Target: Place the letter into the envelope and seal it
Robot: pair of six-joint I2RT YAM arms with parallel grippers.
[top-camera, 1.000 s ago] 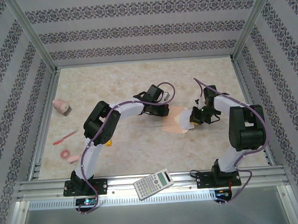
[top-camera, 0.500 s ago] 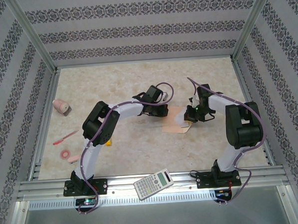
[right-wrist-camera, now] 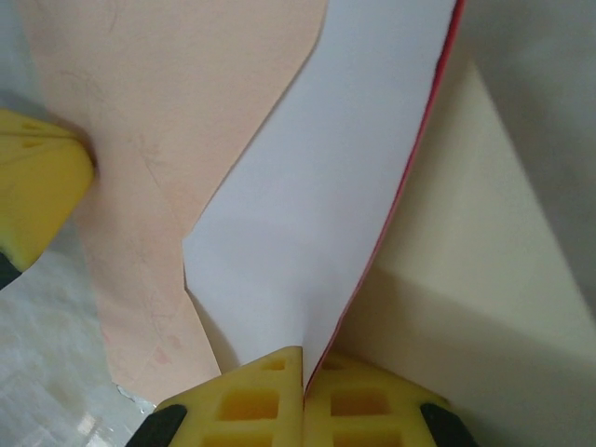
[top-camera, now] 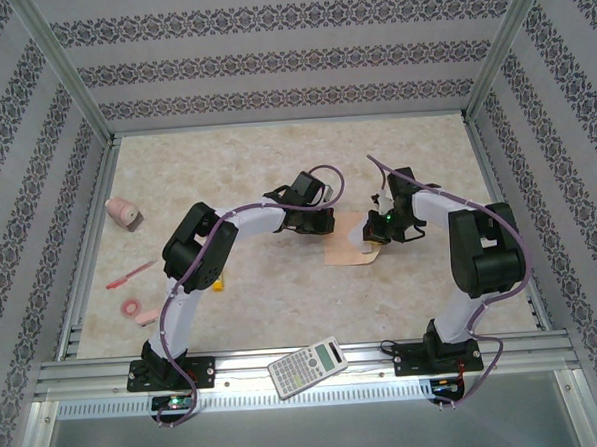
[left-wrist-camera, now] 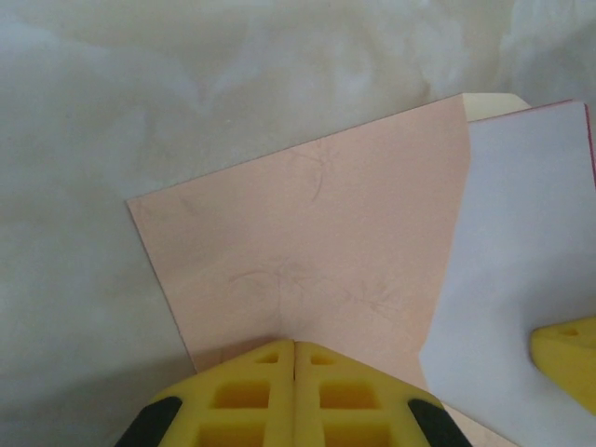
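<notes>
Marbled table (top-camera: 275,165) carries the envelope (left-wrist-camera: 317,242) at centre. Left gripper (left-wrist-camera: 294,358), jaws pressed together on its 10 o'clock corner, apparently anchors it. At 2 o'clock the right gripper (right-wrist-camera: 303,372) pinches the letter (right-wrist-camera: 317,186) to feed it inside. It has advanced toward 9 o'clock, and less white shows.

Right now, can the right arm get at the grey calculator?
Probably not yet: the right gripper is shut on the white red-bordered paper sheet at the peach paper envelope; path to the grey calculator looks free otherwise.

One envelope (left-wrist-camera: 307,251), one letter (left-wrist-camera: 521,251), one calculator (top-camera: 307,366), one pink roll (top-camera: 133,309), one red pen (top-camera: 130,273), perhaps one sharpener (top-camera: 124,213).
</notes>
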